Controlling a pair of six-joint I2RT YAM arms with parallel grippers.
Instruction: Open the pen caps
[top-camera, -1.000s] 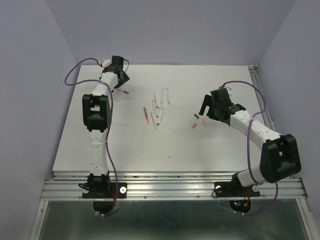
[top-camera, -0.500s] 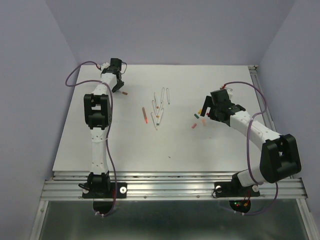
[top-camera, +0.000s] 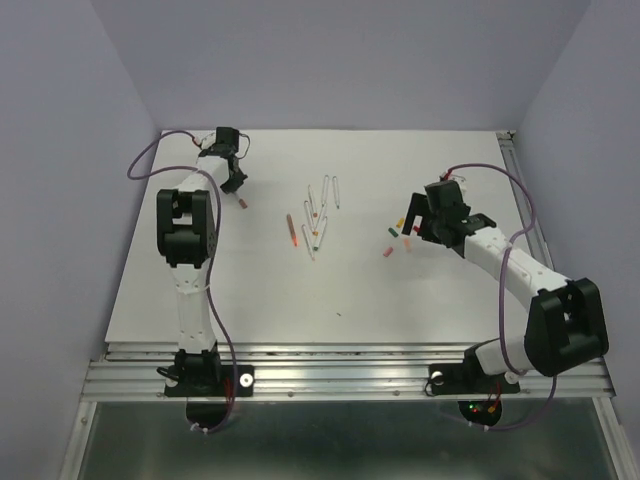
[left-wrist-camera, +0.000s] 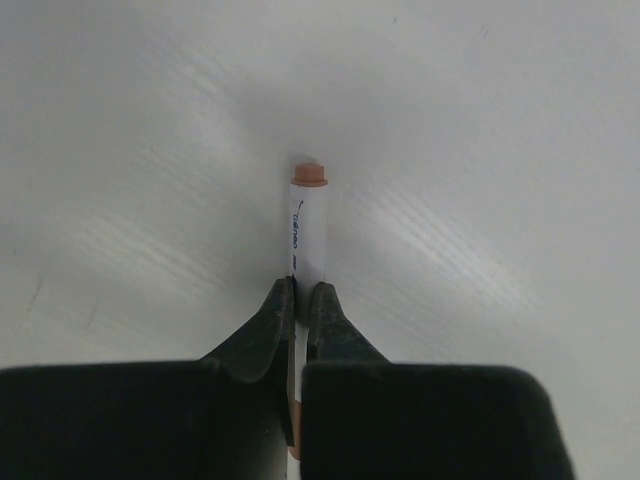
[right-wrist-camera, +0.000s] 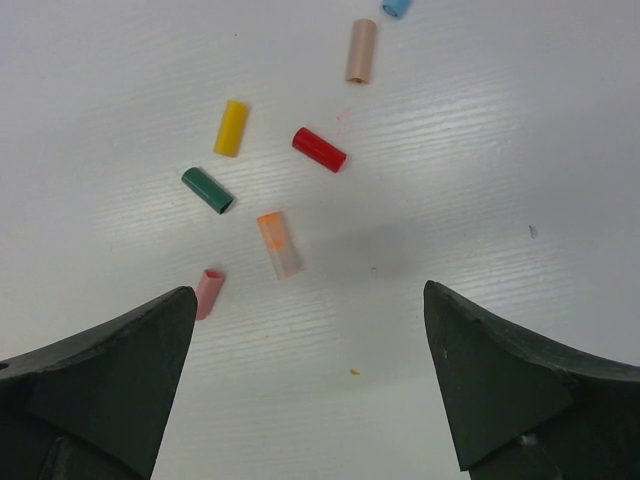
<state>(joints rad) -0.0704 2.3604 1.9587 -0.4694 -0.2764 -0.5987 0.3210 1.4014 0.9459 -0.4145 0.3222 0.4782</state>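
Note:
My left gripper (left-wrist-camera: 300, 287) is shut on a white pen (left-wrist-camera: 309, 235) lying on the table, gripping its middle. A small brown end piece (left-wrist-camera: 309, 175) shows at the pen's far tip. From above, this gripper (top-camera: 233, 181) is at the table's far left. My right gripper (right-wrist-camera: 308, 292) stands open above loose pen caps: yellow (right-wrist-camera: 231, 128), red (right-wrist-camera: 319, 149), green (right-wrist-camera: 207, 190), orange and clear (right-wrist-camera: 279, 244), pink (right-wrist-camera: 208, 293), tan (right-wrist-camera: 360, 50). Nothing sits between its fingers. In the top view that gripper (top-camera: 410, 222) hangs over the cap cluster (top-camera: 391, 231).
Several white pens (top-camera: 318, 215) lie in a loose bunch at the table's middle, with a red one (top-camera: 291, 230) to their left. A metal rail (top-camera: 340, 365) runs along the near edge, and another (top-camera: 520, 180) up the right side.
My left gripper has shut on the pen, and its wrist has shifted back. The right gripper has stayed open over the caps, barely moving.

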